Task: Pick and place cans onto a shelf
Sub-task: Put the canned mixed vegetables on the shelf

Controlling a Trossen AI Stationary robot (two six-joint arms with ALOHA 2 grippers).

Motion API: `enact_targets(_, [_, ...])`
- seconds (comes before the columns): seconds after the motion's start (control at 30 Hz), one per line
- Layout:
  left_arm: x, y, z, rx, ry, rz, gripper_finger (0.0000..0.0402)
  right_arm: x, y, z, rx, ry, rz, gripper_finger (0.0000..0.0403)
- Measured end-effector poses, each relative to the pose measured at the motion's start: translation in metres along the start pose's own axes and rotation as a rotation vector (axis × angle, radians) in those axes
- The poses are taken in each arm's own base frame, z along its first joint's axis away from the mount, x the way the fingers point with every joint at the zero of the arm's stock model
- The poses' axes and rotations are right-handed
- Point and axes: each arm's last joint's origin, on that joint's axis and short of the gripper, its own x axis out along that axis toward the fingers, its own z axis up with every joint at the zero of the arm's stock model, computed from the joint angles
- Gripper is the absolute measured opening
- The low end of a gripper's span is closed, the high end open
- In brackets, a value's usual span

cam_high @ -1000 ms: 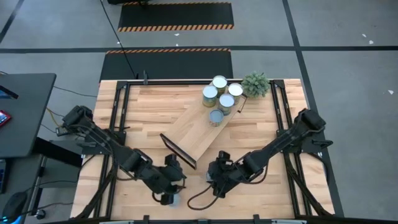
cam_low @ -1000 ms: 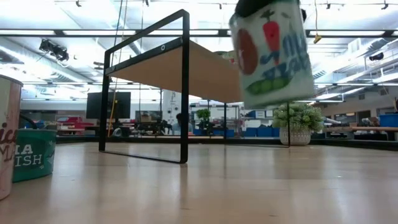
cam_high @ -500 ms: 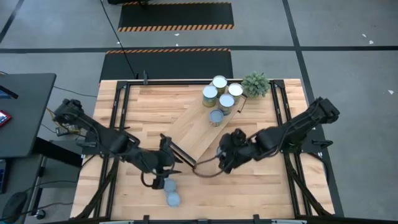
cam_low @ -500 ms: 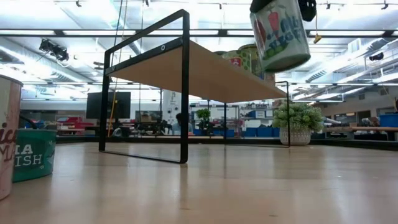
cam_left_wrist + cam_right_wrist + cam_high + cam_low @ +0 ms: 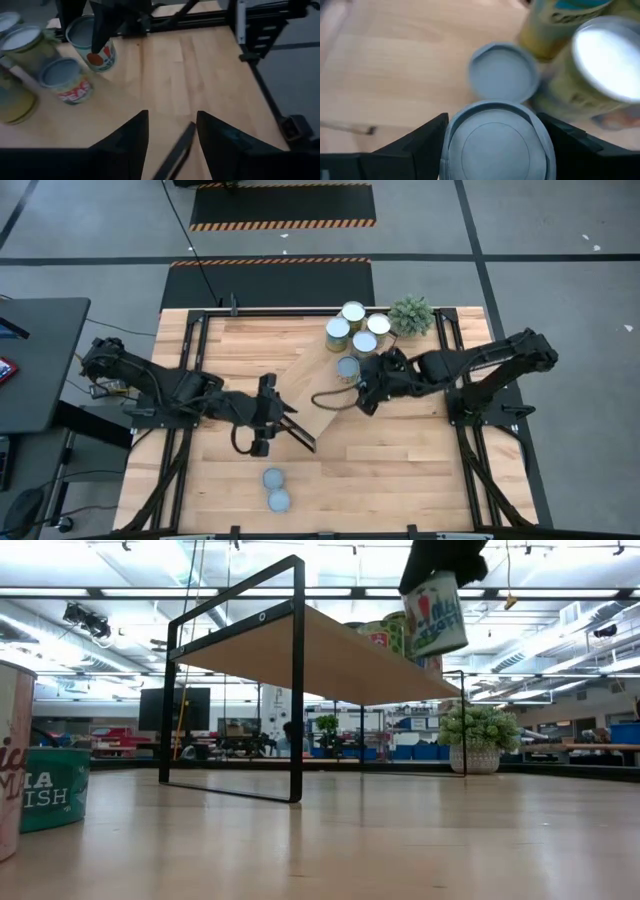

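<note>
Table (image 5: 400,480): slatted light-wood top with dark rails along both sides.
Shelf (image 5: 310,395): long light-wood plank on dark end frames, lying diagonally across the middle of the table; in the low view its board (image 5: 330,650) stands raised above the tabletop.
Left arm: reaches in from the table's left; the left gripper (image 5: 262,442) hovers just beside the shelf's near end frame, fingers (image 5: 127,137) spread apart with nothing between them.
Right arm: reaches in from the right; the right gripper (image 5: 366,395) is over the shelf's far half, pinching a held can (image 5: 497,142) by its sides, lifted above the board (image 5: 438,612).
Plant (image 5: 411,314): small, green, in a white pot at the shelf's far end.
Shelf cans (image 5: 352,332): five clustered on the far end.
Table cans (image 5: 275,490): two, touching, near the front edge.
</note>
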Motion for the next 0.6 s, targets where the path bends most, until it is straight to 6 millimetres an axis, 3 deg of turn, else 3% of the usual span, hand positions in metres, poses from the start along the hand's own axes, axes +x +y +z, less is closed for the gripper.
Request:
enact_targets(0.2, [0.004, 0.014, 0.001, -0.004, 0.004, 0.044, 0.0172, 0.011, -0.013, 0.015, -0.046, -0.011, 0.018, 0.0291])
enact_targets(0.6, [0.006, 0.020, 0.001, -0.012, 0.010, 0.063, 0.0172, 0.024, -0.013, 0.033, -0.049, -0.114, 0.055, 0.0291])
